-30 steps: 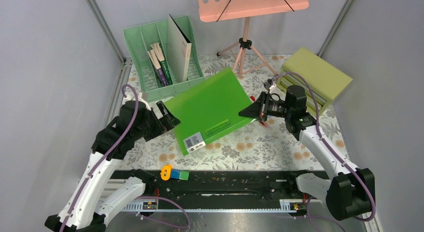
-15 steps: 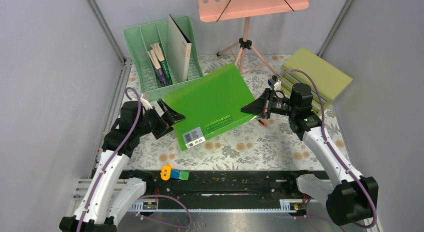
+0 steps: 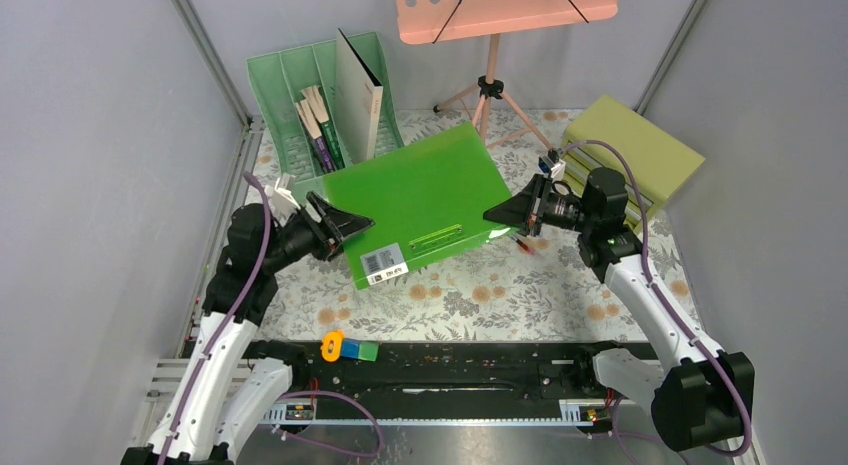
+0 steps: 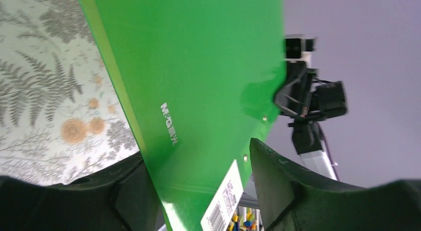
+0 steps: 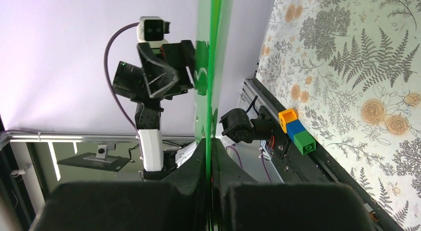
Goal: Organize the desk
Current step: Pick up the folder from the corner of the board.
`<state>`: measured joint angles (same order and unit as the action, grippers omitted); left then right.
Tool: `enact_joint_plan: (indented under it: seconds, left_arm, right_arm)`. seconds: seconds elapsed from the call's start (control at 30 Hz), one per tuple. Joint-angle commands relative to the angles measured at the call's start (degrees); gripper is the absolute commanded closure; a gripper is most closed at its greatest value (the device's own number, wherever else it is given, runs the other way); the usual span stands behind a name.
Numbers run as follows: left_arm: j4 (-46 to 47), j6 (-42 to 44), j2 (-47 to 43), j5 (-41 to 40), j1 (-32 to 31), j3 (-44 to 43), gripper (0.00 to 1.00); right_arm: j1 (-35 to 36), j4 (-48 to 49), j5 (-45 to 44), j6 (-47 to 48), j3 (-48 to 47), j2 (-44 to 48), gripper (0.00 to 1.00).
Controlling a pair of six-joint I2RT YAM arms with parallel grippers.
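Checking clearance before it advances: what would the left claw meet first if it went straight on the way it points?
The green folder: its near edge lies between the fingers of the left claw.

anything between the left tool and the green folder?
Nothing visible. One edge of the green folder sits between the jaws of the left tool, which stand apart, above the desk; the right tool is shut on the opposite edge.
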<state>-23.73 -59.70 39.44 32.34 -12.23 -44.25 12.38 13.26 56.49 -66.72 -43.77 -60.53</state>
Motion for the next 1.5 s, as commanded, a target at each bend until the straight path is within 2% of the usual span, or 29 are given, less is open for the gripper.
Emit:
enact_joint_plan:
  seconds: [0.0,0.27,0.43,0.5,0.57,0.63,0.7,0.77,0.87,1.23,1.47]
  left_arm:
    - [12.7,-6.9,-1.5,6.7,0.0,-2.9,0.43]
    - [9.8,-6.1,0.5,8.3,0.0,-10.5,0.72]
    - [9.4,-6.0,0.4,7.1,0.0,-11.5,0.96]
    - [9.4,-6.0,0.2,6.6,0.0,-11.4,1.00]
    - [8.6,-5.6,0.0,5.6,0.0,-11.5,1.00]
    - [6.9,-4.5,-0.3,4.2,0.0,-12.1,1.00]
    - [3.9,-2.8,-0.5,2.5,0.0,-13.4,1.00]
    - [0.8,-1.1,-0.7,0.5,0.0,-15.1,1.00]
    - [-2.7,1.2,-0.6,-1.2,0.0,-17.2,1.00]
    - [-21.8,15.8,2.9,-6.4,0.0,-25.3,1.00]
    - [-32.8,24.1,6.0,-9.2,0.0,-30.0,1.00]
  right_arm:
    - [0.0,3.1,0.9,0.4,0.7,-0.3,1.00]
    - [0.0,3.3,0.8,1.1,1.1,-0.6,1.00]
    - [0.0,3.3,0.7,1.2,1.3,-0.8,1.00]
    - [0.0,3.3,0.8,1.3,1.5,-0.9,0.96]
    - [0.1,3.2,1.0,1.4,1.7,-1.1,0.81]
    - [0.0,2.1,1.1,2.6,1.5,-1.0,0.53]
    - [0.0,-2.2,0.2,5.0,0.9,-0.6,0.31]
    - [0.0,-7.6,-1.0,8.7,-0.3,0.2,0.17]
    - [0.0,-16.0,-3.1,14.0,-1.8,1.1,0.02]
    - [0.1,-33.5,-10.3,24.0,-5.8,1.2,0.01]
    - [0.0,-35.5,-10.9,25.3,-6.1,1.2,0.01]
